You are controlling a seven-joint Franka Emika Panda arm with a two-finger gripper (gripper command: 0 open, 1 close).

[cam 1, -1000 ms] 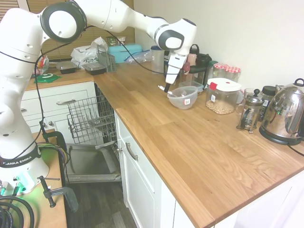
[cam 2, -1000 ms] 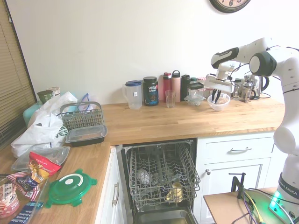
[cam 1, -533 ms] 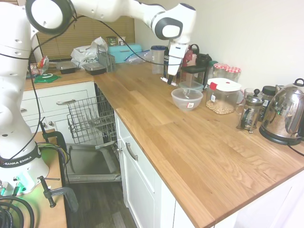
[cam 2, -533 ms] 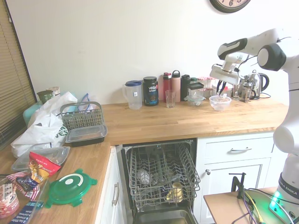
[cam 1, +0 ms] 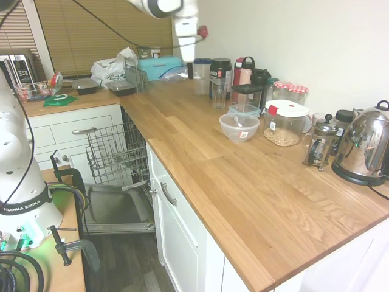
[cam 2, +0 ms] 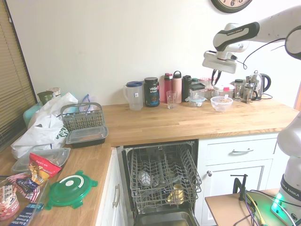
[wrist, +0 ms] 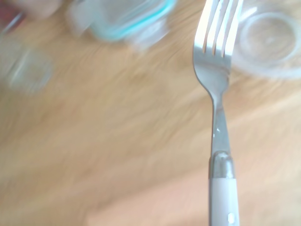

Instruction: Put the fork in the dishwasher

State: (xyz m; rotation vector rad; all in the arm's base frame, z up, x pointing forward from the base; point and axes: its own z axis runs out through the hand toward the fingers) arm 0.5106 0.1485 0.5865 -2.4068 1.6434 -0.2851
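The fork [wrist: 214,70] fills the wrist view, sharp against a blurred wooden counter, with metal tines and a pale whitish handle. My gripper [cam 2: 215,81] hangs high above the open counter, in front of the clear bowl and a food container, its dark fingers close together on the fork's handle. The first exterior view shows the gripper [cam 1: 187,59] near the top edge. The dishwasher stands open under the counter, its wire rack [cam 2: 162,174] pulled out over the dropped door [cam 1: 115,210]. It lies well below and to one side of the gripper.
A clear bowl [cam 1: 239,126] sits on the counter by jars, a French press and a kettle [cam 1: 363,146]. Bottles and a pitcher [cam 2: 134,95] line the wall. A cutlery basket [cam 2: 83,117], food containers and a plastic bag lie beyond the dishwasher. A cup lies in the rack.
The gripper has lifted from the clear bowl with the fork and swung up and away from the wall. The bowl stays in place.
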